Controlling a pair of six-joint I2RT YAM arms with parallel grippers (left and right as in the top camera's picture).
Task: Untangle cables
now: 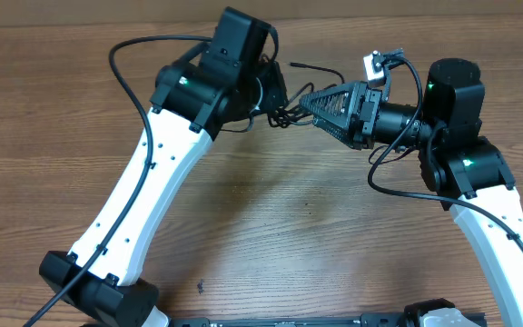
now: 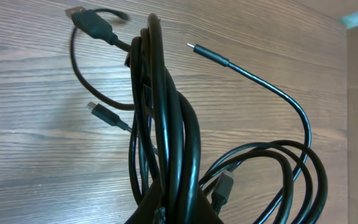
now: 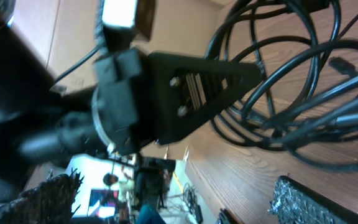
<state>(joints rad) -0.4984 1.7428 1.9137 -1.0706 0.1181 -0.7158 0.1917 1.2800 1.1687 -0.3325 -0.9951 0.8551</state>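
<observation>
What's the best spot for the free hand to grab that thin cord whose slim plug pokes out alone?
Probably the straight stretch just behind the slim plug, approached from the side away from the bundle. There it juts out alone over the table; further along it curls back into that bundle, which the shut left hand pinches.

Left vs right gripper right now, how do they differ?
The left gripper is shut on the cables; the right gripper is open and holds nothing. The left gripper has the cables between its fingers; the right gripper only points at them from the opposite side, its tip close by. Both are black.
</observation>
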